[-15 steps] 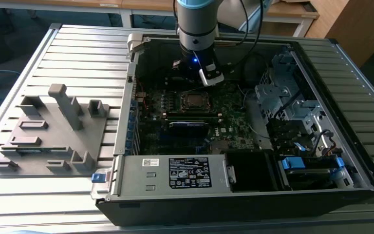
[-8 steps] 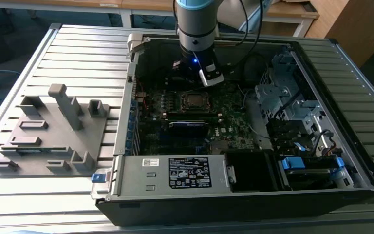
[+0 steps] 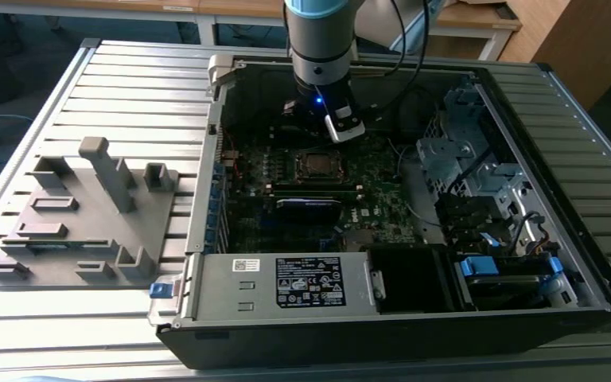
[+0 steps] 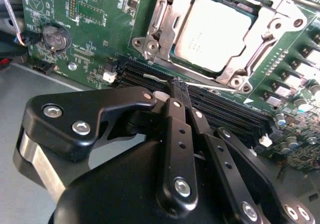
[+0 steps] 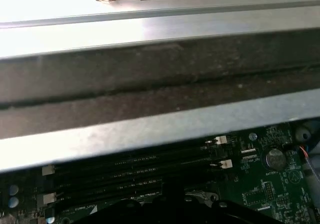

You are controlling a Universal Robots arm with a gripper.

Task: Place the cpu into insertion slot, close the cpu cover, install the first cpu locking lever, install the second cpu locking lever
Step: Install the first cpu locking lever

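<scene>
The cpu (image 4: 212,31), a flat square with a dull silver top, lies in the insertion slot (image 3: 314,164) on the green board. The cpu cover (image 4: 167,23), a silver metal frame, lies flat around it. A thin metal locking lever (image 4: 152,76) runs along the socket's edge beside the black memory slots (image 4: 235,114). My gripper (image 4: 178,83) is shut with its black fingertips pressed together right at this lever, and nothing shows between them. In the exterior view the gripper (image 3: 317,137) hangs inside the open computer case, just beyond the socket.
A grey moulded fixture (image 3: 83,215) stands on the slatted table at the exterior view's left. The case's metal wall (image 5: 150,83) rises close behind the memory slots. The power supply (image 3: 284,282) and drive cages (image 3: 476,175) fill the case's near and right sides. A coin battery (image 4: 54,37) sits on the board.
</scene>
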